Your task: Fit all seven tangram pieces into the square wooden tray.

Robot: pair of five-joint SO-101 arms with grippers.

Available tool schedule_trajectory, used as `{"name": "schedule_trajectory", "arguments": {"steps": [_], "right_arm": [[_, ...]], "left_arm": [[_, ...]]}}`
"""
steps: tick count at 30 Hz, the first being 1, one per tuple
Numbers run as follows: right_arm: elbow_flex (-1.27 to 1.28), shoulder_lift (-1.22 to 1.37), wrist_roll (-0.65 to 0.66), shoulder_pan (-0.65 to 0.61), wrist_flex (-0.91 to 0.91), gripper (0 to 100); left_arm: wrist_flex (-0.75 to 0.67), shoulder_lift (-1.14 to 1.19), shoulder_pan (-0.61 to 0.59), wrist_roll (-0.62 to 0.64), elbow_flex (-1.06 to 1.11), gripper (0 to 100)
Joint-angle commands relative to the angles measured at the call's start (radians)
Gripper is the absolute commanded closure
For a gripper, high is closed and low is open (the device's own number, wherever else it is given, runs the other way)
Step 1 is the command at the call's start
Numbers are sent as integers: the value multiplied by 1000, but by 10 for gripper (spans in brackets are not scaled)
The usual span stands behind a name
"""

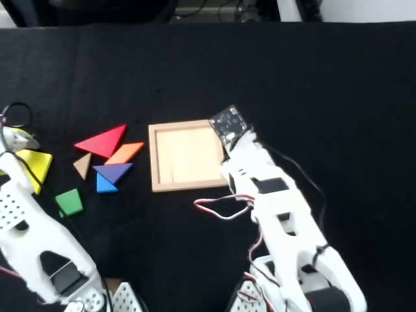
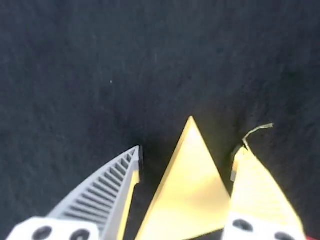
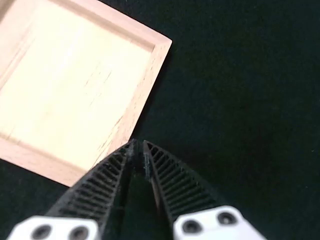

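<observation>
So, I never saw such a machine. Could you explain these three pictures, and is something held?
Two small robot arms work at a black table. One picture looks down from above; the other two come from cameras on each arm's wrist. A wooden tray lies in the middle, with nothing in it. Coloured pieces lie beside it, such as a red triangle and a green square. The left gripper is open around a yellow triangle. The right gripper is shut, holding nothing, at the tray's edge.
</observation>
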Motion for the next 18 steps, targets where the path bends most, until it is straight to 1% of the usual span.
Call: {"name": "schedule_trajectory", "arguments": {"steps": [1, 4, 12, 15, 18], "right_arm": [[-7, -5, 9, -14, -17, 987], [-7, -5, 9, -14, -17, 987], [-7, -4, 9, -14, -17, 987], [-7, -2, 9, -14, -18, 987], [-7, -1, 9, -14, -18, 987]], "left_arm": [[48, -3, 12, -6, -4, 698], [110, -17, 7, -17, -4, 697], [316, -15, 10, -235, -234, 696], [336, -6, 2, -276, -291, 696], [338, -9, -7, -382, -298, 696]]}}
